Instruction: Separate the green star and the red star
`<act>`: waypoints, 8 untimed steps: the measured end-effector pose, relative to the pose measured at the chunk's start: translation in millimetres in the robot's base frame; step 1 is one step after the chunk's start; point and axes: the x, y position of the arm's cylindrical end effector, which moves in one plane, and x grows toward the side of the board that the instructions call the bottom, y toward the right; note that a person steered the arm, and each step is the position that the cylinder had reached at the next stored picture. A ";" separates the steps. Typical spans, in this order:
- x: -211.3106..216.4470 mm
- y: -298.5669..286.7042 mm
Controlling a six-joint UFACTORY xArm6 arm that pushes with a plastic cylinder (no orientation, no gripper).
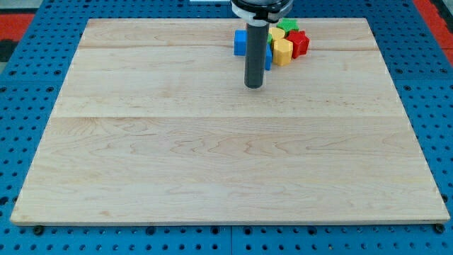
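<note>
The blocks sit in a tight cluster at the view's top, right of centre. The red star point(300, 42) is at the cluster's right edge. The green star point(287, 26) lies just above and left of it, touching or nearly touching. A yellow block point(282, 51) sits left of the red star, and another yellow block point(275, 34) lies behind it. A blue block point(241, 42) is at the cluster's left, partly hidden by my rod. My tip point(253, 86) rests on the board just below the cluster, below the blue block.
The wooden board point(212, 156) lies on a blue perforated table point(28, 127). The cluster is close to the board's top edge. The arm's mount point(260, 8) hangs above the blocks and hides part of them.
</note>
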 end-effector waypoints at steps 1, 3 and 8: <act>0.0 21.7; -5.1 83.5; -136.7 134.3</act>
